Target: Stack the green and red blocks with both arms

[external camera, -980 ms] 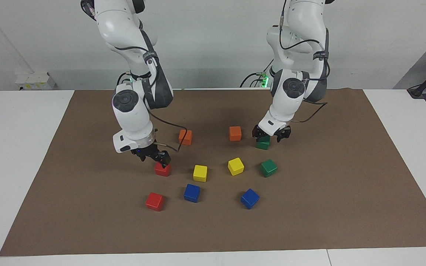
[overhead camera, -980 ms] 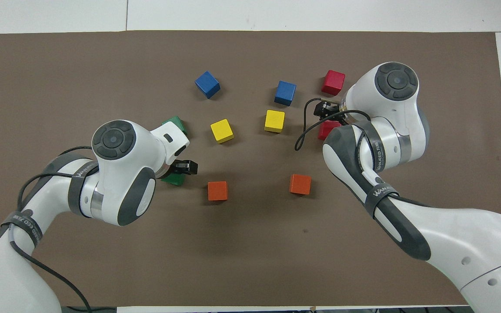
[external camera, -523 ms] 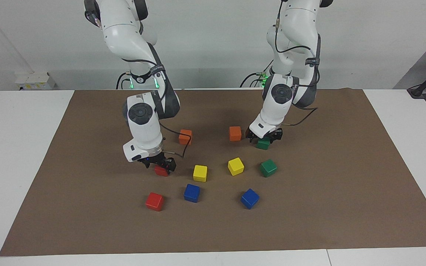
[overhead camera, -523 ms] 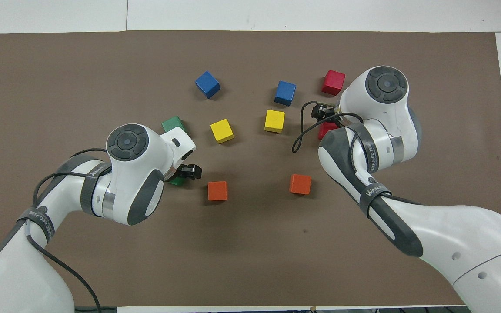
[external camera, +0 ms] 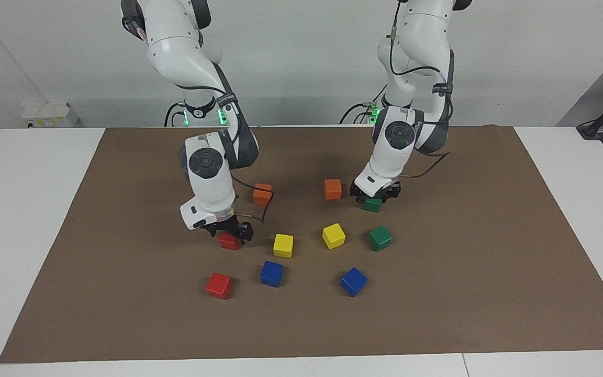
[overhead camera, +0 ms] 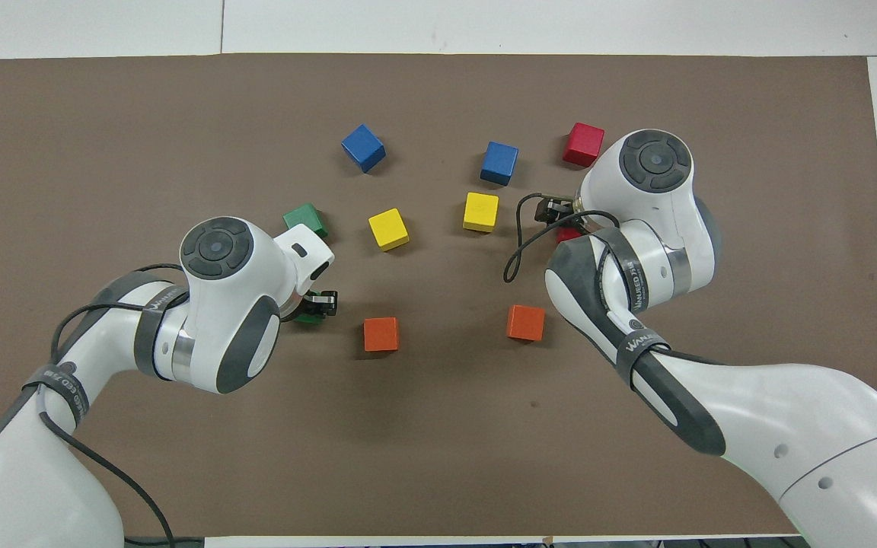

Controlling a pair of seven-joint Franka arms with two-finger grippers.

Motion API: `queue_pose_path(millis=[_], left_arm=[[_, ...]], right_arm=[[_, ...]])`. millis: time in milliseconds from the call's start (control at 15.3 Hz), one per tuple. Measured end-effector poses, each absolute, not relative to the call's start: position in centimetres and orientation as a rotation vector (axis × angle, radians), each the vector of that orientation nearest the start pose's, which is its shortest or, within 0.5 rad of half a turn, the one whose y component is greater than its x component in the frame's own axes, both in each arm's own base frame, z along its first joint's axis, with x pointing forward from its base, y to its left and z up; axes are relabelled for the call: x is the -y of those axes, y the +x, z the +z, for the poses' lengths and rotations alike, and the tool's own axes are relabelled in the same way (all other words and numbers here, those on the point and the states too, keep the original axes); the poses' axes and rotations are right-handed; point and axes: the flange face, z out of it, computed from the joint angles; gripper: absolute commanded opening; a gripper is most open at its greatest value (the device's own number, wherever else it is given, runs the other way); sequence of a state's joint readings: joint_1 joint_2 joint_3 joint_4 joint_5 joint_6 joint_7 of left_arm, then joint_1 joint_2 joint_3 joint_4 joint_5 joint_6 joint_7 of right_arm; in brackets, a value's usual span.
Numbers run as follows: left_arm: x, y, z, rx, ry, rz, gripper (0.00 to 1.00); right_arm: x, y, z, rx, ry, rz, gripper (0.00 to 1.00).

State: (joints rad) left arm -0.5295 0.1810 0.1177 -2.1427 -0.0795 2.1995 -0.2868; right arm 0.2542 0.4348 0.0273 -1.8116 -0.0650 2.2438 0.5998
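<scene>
We have both arms bent down low over the brown mat [external camera: 437,293]. Our left gripper [external camera: 373,197] is closing at the mat's robot-side half, while our right gripper [external camera: 230,234] stands spread wide near the mat's middle.

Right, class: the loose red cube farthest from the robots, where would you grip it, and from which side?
Take the red cube on two opposite upright faces, coming straight down from above. It lies flat on the mat, top free, with the blue cube beside it standing apart. It sits slightly askew, so probably turn the grip to match.
</scene>
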Motion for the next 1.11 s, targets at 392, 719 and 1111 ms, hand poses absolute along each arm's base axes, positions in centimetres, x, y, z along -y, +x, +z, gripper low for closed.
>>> queue_pose_path(millis=[392,719,1111], left_arm=[[4.3,56.9,41.2,0.063,-3.192,0.109,0.0],[-3.9,58.4,38.2,0.253,-3.176,0.031,0.0],[-3.2,59.0,31.7,0.287,-3.157,0.041,0.0]], right_arm=[[-17.5,62.0,29.5,-0.441,-3.14,-0.045,0.0],[-16.6,62.3,29.9,-0.412,-3.148,-0.041,0.0],[-1.4,63.1,37.4,-0.279,-3.18,-0.016,0.0]])
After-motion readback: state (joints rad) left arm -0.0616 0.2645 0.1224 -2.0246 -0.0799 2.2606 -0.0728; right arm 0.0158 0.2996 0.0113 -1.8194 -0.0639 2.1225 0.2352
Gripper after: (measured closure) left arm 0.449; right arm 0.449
